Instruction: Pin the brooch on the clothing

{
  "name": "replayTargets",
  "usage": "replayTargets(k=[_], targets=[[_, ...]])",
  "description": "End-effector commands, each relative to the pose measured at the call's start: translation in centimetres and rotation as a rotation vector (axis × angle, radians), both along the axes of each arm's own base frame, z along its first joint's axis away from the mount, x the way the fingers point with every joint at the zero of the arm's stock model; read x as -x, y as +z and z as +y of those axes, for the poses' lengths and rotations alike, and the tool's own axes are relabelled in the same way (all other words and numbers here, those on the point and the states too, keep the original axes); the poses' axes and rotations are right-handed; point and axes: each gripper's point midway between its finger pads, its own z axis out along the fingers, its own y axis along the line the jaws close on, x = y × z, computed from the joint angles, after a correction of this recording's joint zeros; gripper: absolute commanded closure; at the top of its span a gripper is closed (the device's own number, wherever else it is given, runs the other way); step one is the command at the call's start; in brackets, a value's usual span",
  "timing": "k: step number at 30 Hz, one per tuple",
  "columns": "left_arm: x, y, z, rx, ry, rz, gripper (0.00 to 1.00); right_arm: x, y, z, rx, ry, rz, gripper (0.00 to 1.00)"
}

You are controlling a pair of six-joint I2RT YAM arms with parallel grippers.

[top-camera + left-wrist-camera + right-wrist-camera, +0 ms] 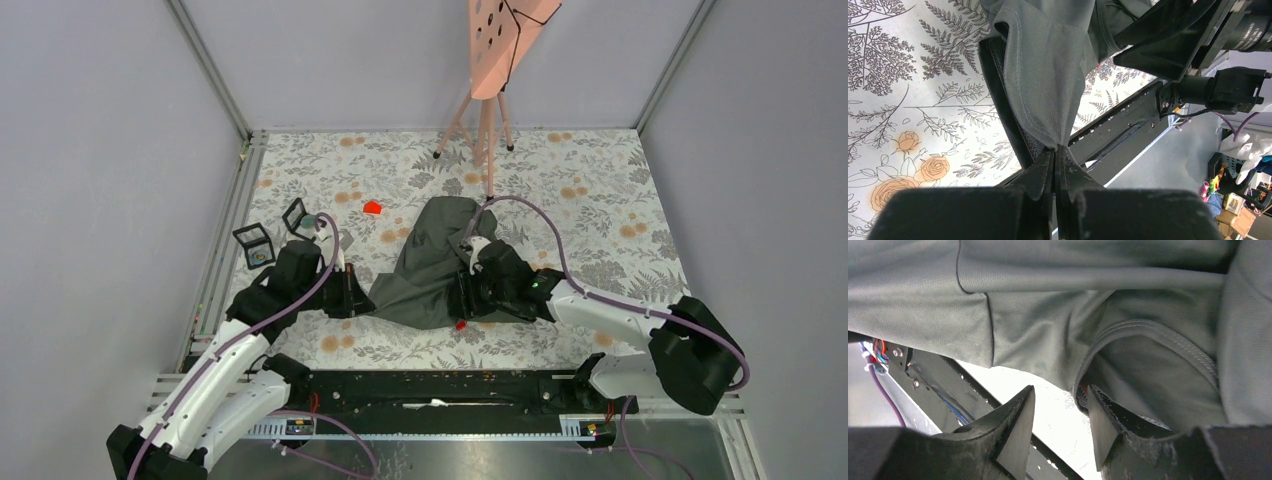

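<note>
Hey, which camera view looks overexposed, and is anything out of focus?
Right wrist view: the table behind the right gripper is blown out white. Left wrist view: crisp T-shirt weave, left gripper nearly black. Top view: evenly lit, sharp.

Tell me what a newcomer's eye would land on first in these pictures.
The crumpled dark grey T-shirt in the middle of the floral table, with an arm at each side. The left claw is shut on a pinched fold of its edge, while the right claw is open at a stitched hem. A small red piece lies apart on the table, beyond the left arm.
</note>
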Motion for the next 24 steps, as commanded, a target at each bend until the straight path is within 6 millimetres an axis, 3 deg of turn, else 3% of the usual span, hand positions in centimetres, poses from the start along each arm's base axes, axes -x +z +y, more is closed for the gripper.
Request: replayTargets(k=[1,5,9,11,13,15,16,18,22,24], targets=[[-1.3,1.9,-0.2,0.006,0.005,-0.08,1.0,0.4,0.5,1.6,0.007,0.096,-0.028,0.51],[-1.7,2.0,0.0,-0.005,0.026,-0.094,1.0,1.0,-0.6,1.0,0.069,0.102,-0.007,0.57],[-3.5,2.8,0.5,-0.019,0.094,-0.156,1.0,0.7,-0.2,-0.3,0.11,0.041,-0.027,0.94],[-5.0,4.4,0.5,-0.007,0.132,-0.222,1.0,0.0,1.5,-1.2,0.114,-0.011,-0.077,1.0],[-6.9,7.0,0.2,0.012,0.16,-0.3,1.0,-1.1,5.3,-2.0,0.087,-0.062,-0.182,1.0],[-8.9,11.5,0.0,0.028,0.181,-0.413,1.0,-2.7,10.7,-3.4,0.083,-0.116,-0.331,1.0],[-9.8,14.1,-0.1,0.036,0.191,-0.473,1.0,-3.4,13.6,-4.2,0.078,-0.141,-0.412,1.0],[-11.1,21.2,0.1,0.077,0.218,-0.642,1.0,-4.7,20.6,-6.1,0.055,-0.212,-0.587,1.0],[-10.7,33.7,0.0,0.208,0.209,-0.923,1.0,-4.9,34.7,-9.7,-0.041,-0.303,-0.89,1.0],[-9.3,39.0,-0.1,0.28,0.179,-1.049,1.0,-4.4,40.0,-11.0,-0.086,-0.322,-0.994,1.0]])
